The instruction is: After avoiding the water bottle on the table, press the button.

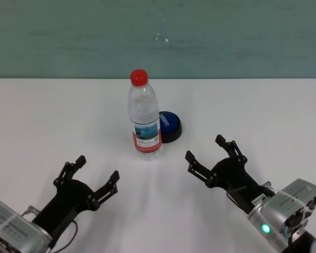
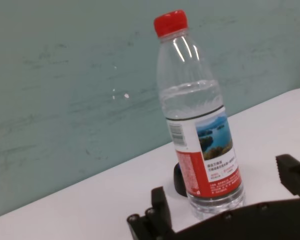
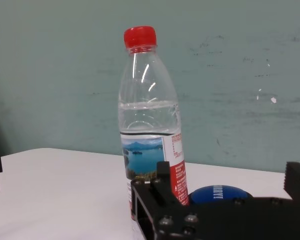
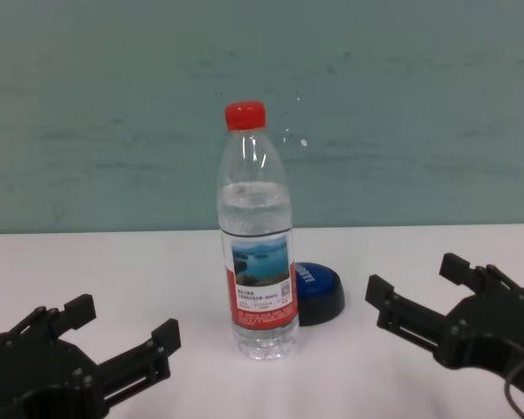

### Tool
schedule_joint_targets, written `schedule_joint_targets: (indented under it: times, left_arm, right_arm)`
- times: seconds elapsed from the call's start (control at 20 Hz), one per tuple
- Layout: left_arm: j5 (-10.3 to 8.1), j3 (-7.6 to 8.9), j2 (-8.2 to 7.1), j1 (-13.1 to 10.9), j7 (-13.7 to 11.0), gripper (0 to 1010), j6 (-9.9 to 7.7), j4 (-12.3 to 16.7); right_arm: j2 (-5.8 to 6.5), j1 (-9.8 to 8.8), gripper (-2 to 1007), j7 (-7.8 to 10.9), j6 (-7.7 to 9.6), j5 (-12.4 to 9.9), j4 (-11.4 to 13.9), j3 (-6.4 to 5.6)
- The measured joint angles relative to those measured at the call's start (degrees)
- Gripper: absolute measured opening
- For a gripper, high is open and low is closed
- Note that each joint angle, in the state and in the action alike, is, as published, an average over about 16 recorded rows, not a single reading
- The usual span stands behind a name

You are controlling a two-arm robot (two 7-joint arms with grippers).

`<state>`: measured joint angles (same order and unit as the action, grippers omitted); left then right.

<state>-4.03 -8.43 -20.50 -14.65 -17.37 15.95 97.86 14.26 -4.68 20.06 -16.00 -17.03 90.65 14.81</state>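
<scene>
The water bottle (image 1: 145,116) stands upright in the middle of the white table (image 1: 263,105), clear plastic with a red cap and a lake-photo label; it also shows as the bottle (image 2: 200,125), (image 3: 150,125), (image 4: 256,236). Just behind it to the right sits the blue dome button (image 1: 169,125), (image 4: 317,291), partly hidden by the bottle; only a sliver of the button (image 2: 179,179) shows from the left wrist, and its blue top (image 3: 217,193) from the right wrist. My left gripper (image 1: 97,171) rests open at the near left. My right gripper (image 1: 205,148) is open at the near right, empty, short of the button.
A teal wall (image 1: 158,37) rises behind the table's far edge. Bare tabletop lies to the left and right of the bottle.
</scene>
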Motion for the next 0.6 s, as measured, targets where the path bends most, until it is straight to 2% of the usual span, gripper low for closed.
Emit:
schedule_joint_targets:
  times: [0.6]
  left_arm:
    - [0.00, 0.00, 0.00, 0.00, 0.00, 1000, 0.00, 0.00]
  right_arm:
    - [0.00, 0.00, 1004, 0.00, 0.00, 0.00, 0.00, 0.00]
